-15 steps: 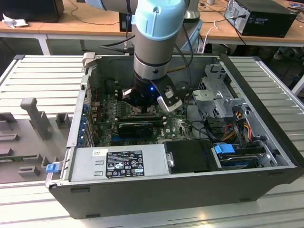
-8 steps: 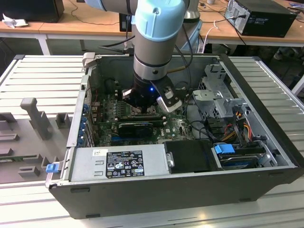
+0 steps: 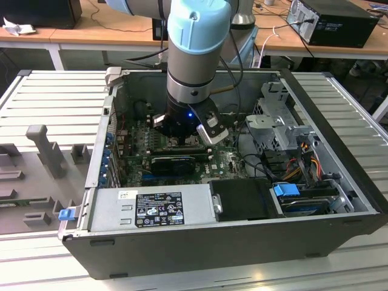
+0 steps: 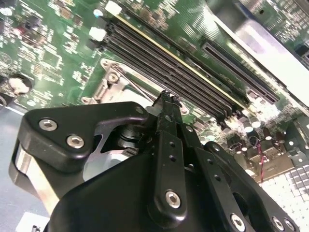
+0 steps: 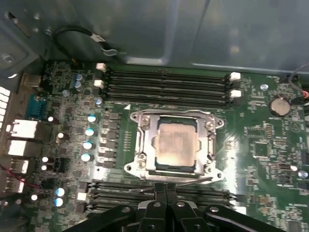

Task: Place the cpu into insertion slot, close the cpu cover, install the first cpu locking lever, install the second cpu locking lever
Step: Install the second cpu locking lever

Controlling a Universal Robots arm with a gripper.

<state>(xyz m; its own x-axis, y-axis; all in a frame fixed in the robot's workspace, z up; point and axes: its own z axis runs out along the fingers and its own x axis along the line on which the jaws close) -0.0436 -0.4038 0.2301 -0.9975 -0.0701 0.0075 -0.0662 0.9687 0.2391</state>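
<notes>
The exterior view looks down from in front at the open computer case (image 3: 242,230). Both wrist views sit close above the green circuit board (image 5: 270,159), sharing its long black card slots (image 4: 183,72).

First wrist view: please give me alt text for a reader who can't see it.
A pale square cpu sits in the insertion slot on a green motherboard, with the silvery cpu cover lying around it. The black gripper has its fingertips together near the socket, beside a thin metal lever. Rows of long black memory slots run across the board beyond the socket.
</notes>
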